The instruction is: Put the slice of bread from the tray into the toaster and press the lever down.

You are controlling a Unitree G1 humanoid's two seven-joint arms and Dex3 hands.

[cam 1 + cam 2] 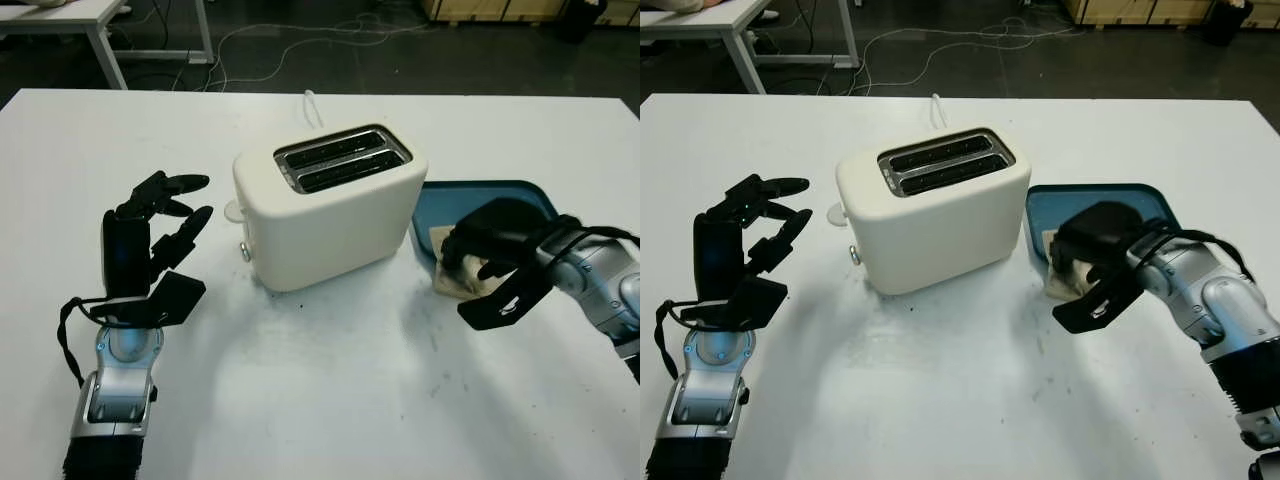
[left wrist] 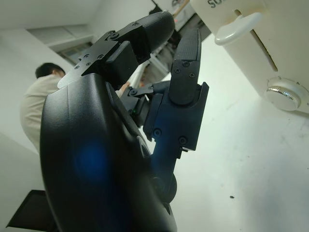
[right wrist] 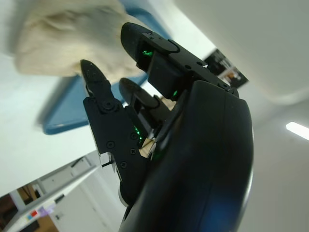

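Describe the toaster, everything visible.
The toaster is cream-white with a smooth, rounded, plastic-looking shell and two long parallel top slots framed in dark metal, both empty. On its end wall sit a cream lever, at the top of its slot so not pressed, and a chrome knob below. It stands upright mid-table, turned at an angle, a white cord running off behind. The blue tray lies close beside it. No robot hand touches it.

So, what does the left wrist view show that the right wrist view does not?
Left wrist view: the open left hand beside the toaster, facing its lever and round knob, with a person behind.

Right wrist view: the right hand at the slice of bread, over the blue tray.

Both: the white table.
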